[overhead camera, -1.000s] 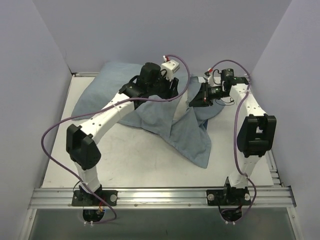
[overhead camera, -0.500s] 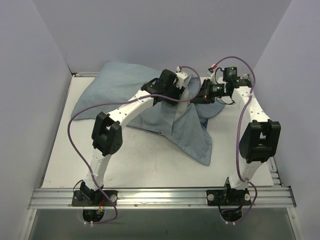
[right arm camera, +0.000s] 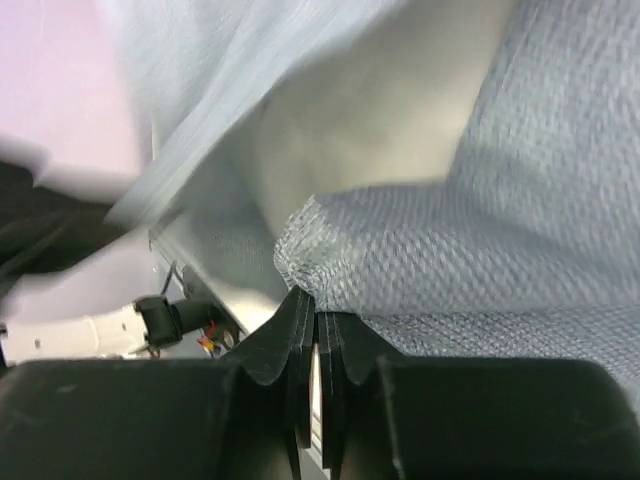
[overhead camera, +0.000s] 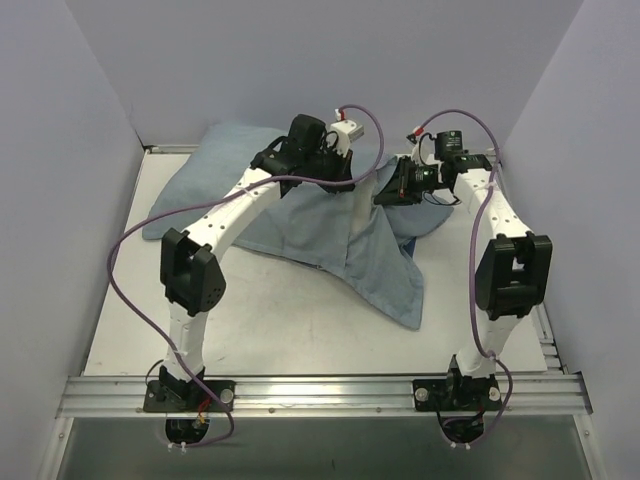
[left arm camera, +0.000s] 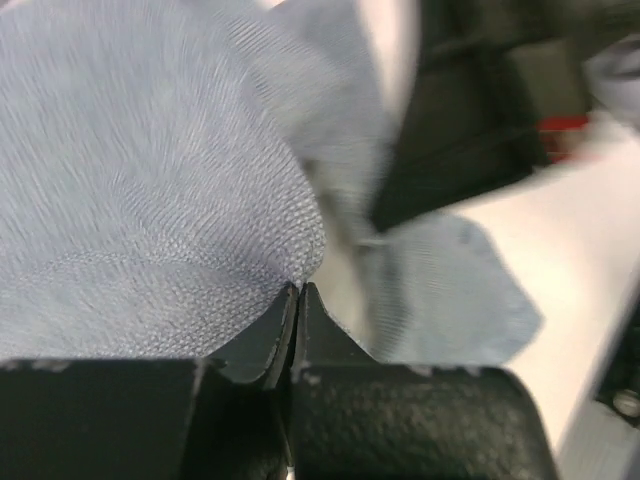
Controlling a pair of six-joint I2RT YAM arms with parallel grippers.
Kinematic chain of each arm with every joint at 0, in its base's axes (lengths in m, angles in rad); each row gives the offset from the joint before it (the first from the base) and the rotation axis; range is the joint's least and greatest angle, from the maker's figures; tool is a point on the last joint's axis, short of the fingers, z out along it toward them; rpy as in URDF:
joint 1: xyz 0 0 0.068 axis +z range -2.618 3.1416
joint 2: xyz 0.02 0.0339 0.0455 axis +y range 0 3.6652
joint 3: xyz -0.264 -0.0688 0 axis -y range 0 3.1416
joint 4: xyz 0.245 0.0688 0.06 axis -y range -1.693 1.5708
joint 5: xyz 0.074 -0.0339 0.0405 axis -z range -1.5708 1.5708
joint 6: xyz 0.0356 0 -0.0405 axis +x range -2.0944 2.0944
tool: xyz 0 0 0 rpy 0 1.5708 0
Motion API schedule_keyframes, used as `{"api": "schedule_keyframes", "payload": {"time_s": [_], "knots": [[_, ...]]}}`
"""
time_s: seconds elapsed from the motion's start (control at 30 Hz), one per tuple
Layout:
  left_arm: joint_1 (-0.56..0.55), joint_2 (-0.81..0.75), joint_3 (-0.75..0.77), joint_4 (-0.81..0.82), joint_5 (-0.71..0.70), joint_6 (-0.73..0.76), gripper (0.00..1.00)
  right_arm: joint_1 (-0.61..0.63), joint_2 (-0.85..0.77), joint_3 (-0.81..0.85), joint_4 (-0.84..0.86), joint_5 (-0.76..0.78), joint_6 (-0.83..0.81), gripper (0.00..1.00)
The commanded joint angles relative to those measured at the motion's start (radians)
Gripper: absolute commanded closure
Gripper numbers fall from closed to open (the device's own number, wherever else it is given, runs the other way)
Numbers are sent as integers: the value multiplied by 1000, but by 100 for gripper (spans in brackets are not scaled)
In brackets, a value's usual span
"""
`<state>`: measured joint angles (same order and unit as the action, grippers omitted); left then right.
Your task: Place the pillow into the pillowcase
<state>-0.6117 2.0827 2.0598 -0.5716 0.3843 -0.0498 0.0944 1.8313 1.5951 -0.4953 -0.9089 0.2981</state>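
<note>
Here, the limp pale grey-blue fabric pillowcase extends leftward from both arms; the left gripper and right gripper, near each other, each pinch its cloth.

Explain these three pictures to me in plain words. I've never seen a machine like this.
Two white robot arms are bolted at the near edge of a table. The overhead picture looks down from behind them. The other two pictures come from a camera on each wrist. A pale grey-blue pillowcase lies spread on the table. It is plump at its far left, so the pillow is probably inside, though part of the pillow itself shows between the grippers. The left gripper and the right gripper are each shut, pinching a fold of that fabric.
</note>
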Motion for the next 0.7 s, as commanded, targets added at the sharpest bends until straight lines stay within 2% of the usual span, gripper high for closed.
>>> {"api": "schedule_keyframes", "payload": {"time_s": [0.0,0.13,0.2,0.23,0.3,0.4,0.43,0.47,0.5,0.53,0.6,0.63,0.67], "knots": [[-32,-133,48,98,241,-74,100,14,85,86,43,-4,62,100],[-101,-131,100,104,343,-134,100,24,100,106,237,-56,211,100],[-128,-136,57,127,318,-151,100,27,115,106,342,-55,252,100],[-129,-136,-19,163,262,-160,100,27,140,115,359,-45,262,100],[-116,-124,-78,211,228,-191,100,24,170,131,362,-42,268,100],[-73,-66,-89,211,179,-206,100,22,212,144,377,-71,294,100],[-27,-55,-89,211,188,-214,96,22,214,140,377,-94,296,100],[1,-59,-98,205,192,-216,81,21,197,106,371,-114,274,92],[25,-75,-111,207,220,-202,67,13,180,82,350,-145,251,80],[67,-97,-133,208,244,-182,51,2,163,60,260,-148,204,60],[104,-199,-217,191,266,-116,40,-45,105,20,128,-101,3,47],[154,-241,-262,191,266,-104,24,-67,83,14,0,-85,-60,35],[183,-331,-309,194,271,-98,22,-117,51,29,-65,-67,-179,35]]}}
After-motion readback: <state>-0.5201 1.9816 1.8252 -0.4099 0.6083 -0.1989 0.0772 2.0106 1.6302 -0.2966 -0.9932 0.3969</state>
